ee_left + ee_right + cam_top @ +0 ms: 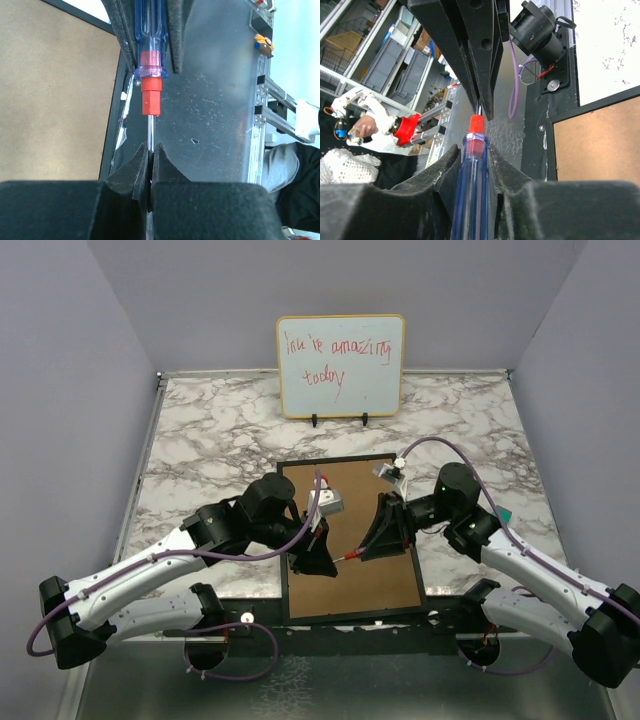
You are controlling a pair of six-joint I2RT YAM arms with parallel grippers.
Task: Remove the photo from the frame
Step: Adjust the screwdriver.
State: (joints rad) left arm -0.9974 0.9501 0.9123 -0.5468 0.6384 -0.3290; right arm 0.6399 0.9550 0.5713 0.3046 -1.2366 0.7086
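The frame [345, 495] lies face down on the table, its brown back panel up inside the black rim. The photo is hidden under the panel. Above the frame's near half both grippers meet on one screwdriver [348, 558]. My right gripper [375, 545] is shut on its blue handle [472, 175]. My left gripper [322, 558] is shut on its metal shaft [149, 131], just past the red collar [151, 97]. In the left wrist view the left gripper [151, 150] shows the panel [50, 90] to its left. In the right wrist view the right gripper [472, 155] shows the panel [600, 145] to its right.
A wood-edged whiteboard [341, 365] with red handwriting stands on a small easel at the back of the marble table [200, 440]. A small green object [507, 515] lies by the right arm. Grey walls close in the left, right and back.
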